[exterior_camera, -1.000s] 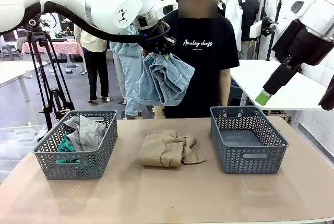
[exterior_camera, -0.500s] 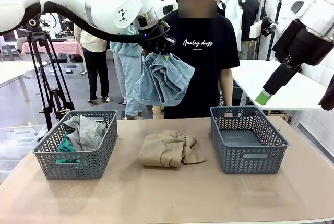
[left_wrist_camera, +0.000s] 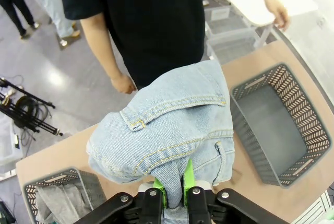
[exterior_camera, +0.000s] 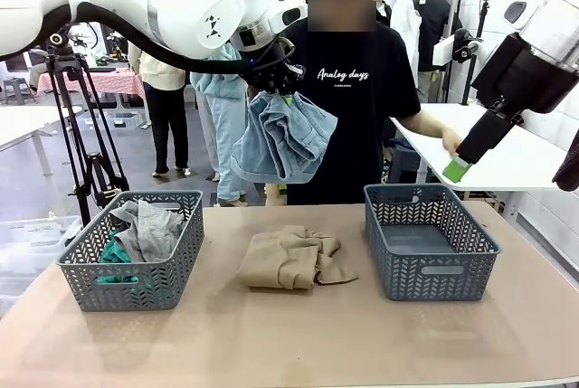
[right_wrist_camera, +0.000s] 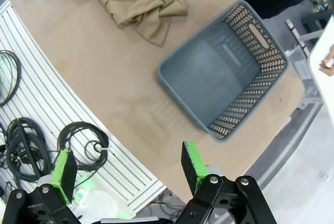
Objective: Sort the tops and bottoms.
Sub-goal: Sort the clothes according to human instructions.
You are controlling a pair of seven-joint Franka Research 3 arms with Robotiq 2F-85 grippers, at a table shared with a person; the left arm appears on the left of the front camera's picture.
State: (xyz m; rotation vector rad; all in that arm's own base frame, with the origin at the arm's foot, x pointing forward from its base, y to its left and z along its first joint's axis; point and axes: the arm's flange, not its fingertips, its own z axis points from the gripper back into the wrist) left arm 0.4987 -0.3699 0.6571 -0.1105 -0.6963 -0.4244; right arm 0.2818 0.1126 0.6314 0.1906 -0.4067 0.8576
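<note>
Above the table (exterior_camera: 298, 343), denim bottoms (exterior_camera: 288, 141) dangling downward, top pinched by left gripper (exterior_camera: 277, 89)

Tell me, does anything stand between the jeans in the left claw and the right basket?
Nothing visible does. The jeans hang from the left claw high above the table. The tan top lies flat on the table, below the path to the right basket.

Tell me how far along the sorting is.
Done: the grey top and teal top lie in the left basket. In hand: the left gripper is shut on the denim bottoms above the table. Left: the tan top lies on the table between baskets; the right basket is empty; the right gripper is open.
</note>
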